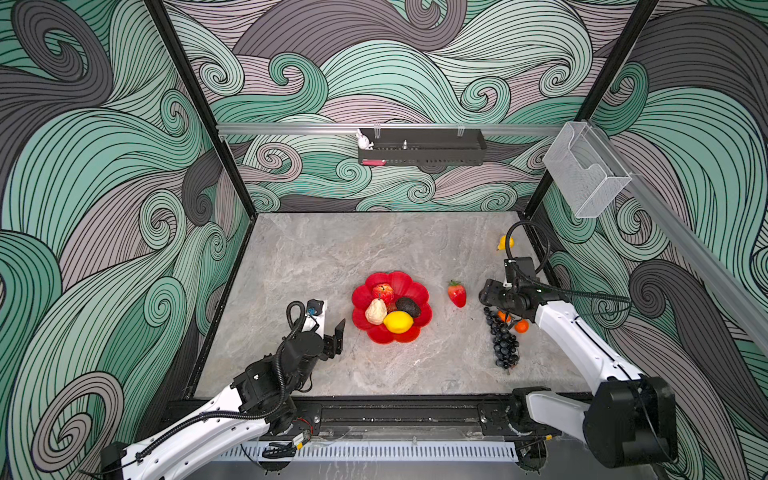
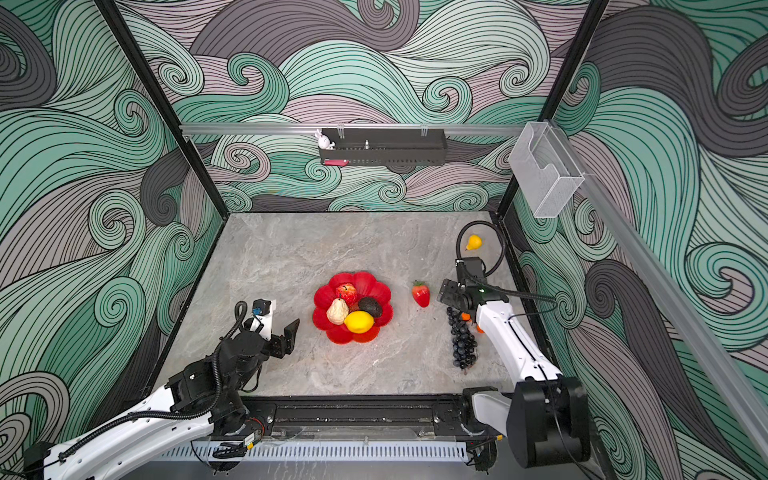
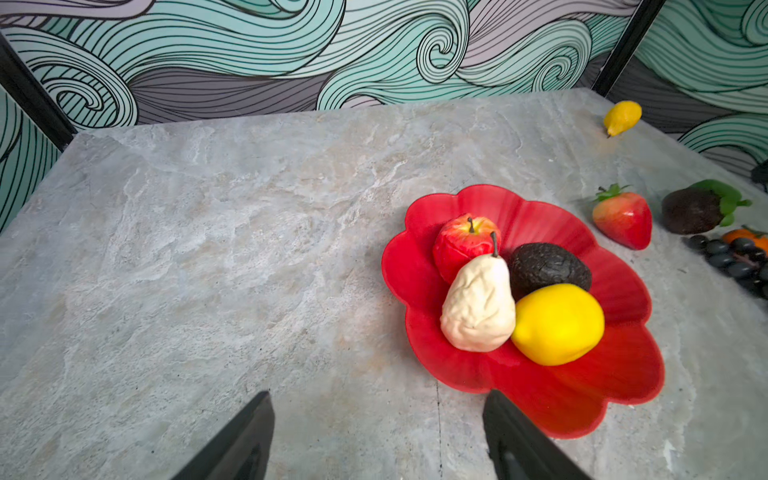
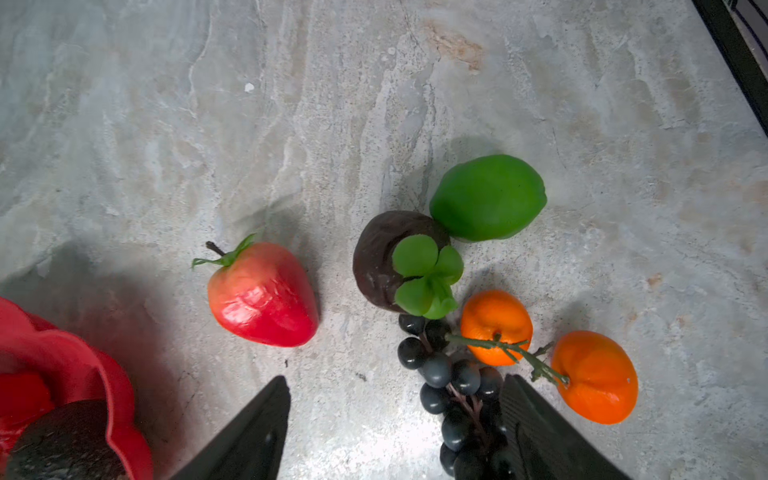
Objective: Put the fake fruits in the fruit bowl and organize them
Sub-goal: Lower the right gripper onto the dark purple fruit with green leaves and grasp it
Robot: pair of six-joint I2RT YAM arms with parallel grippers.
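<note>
Right now four fruits sit in the red bowl [image 1: 405, 280]: an apple [image 1: 383, 293], a pale pear [image 1: 376, 311], an avocado [image 1: 408, 306] and a lemon [image 1: 398, 322], packed together near its middle. The rest lie on the surface [image 1: 332, 257], all on the bowl's right-arm side. The strawberry [image 1: 457, 294] is nearest the bowl. Further from the bowl are a dark fruit with green leaves [image 4: 376, 266], a green fruit [image 4: 488, 197], two small oranges [image 4: 496, 326] and a grape bunch [image 1: 503, 343]. A small yellow fruit [image 2: 473, 242] lies farthest from the bowl, by the back corner.

The left fingers [image 3: 245, 440] stand apart and empty just beside the bowl's near rim. The right fingers [image 4: 257, 428] are also apart, holding nothing, low over the top end of the grape bunch with the strawberry between them and the bowl.

These look like light, hollow plastic pieces, stiff and glossy, so they will probably slip or roll under a glancing pinch. The strawberry seems best taken across its broad shoulders just below the leaves, not at the tapering tip. The grape bunch looks floppy and is likely to dangle; the stem or the thick upper cluster is the surest hold. The bowl is shallow, so fruit set near the rim could roll out.
</note>
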